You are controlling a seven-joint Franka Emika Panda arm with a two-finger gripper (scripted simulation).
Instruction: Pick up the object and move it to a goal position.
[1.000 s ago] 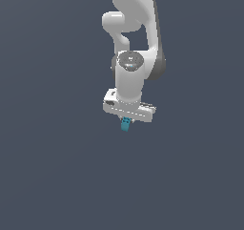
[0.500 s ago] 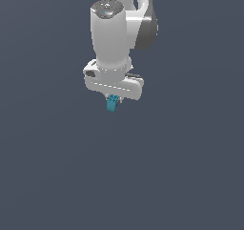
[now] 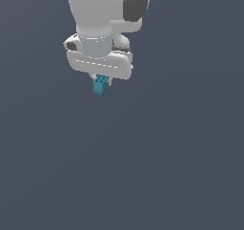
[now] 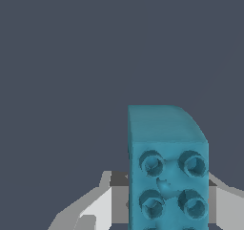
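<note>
The object is a small teal-blue studded block (image 3: pixel 100 87). It hangs below the white gripper (image 3: pixel 101 81) in the exterior view, high above the dark grey floor. The gripper is shut on it; the fingers are mostly hidden behind the wide white hand. In the wrist view the block (image 4: pixel 167 167) fills much of the picture, studs facing the camera, held between the grey-white fingers (image 4: pixel 95 205).
The white arm (image 3: pixel 102 14) rises out of the top of the exterior view. A plain dark grey surface (image 3: pixel 167 167) lies all around. No goal marker shows.
The arm has carried the block upward and toward the exterior view's left, and the hand now looks larger. The block stays gripped.
</note>
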